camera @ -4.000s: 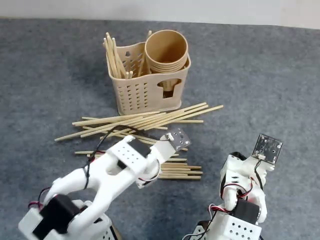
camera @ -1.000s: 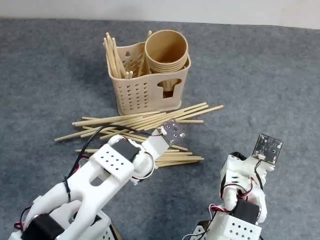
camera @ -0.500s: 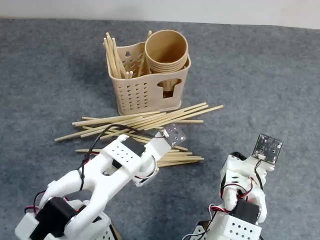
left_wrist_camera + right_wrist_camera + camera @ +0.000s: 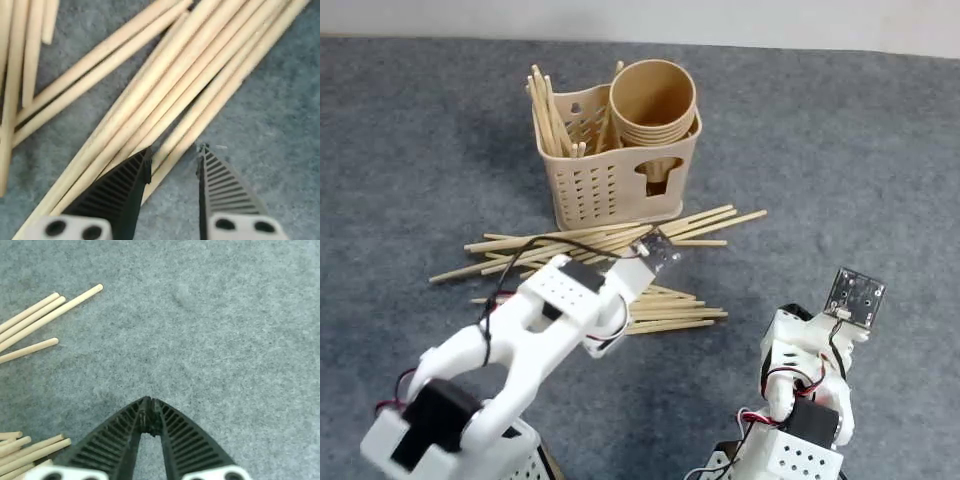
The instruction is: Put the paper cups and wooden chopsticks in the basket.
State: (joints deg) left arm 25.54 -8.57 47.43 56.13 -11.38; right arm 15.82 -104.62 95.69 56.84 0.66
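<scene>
Bright, even, diffuse light over the grey mat (image 4: pixel 840 150); in the high view the basket (image 4: pixel 620 190) throws a soft shadow to its left (faint edges). In the left wrist view the chopsticks (image 4: pixel 165 100) are strongly lit with thin dark shadows between them.

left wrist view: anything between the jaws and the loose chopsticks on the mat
Nothing visible does. The left gripper sits directly over the loose chopsticks, jaws open, with sticks running into the gap between them.
</scene>
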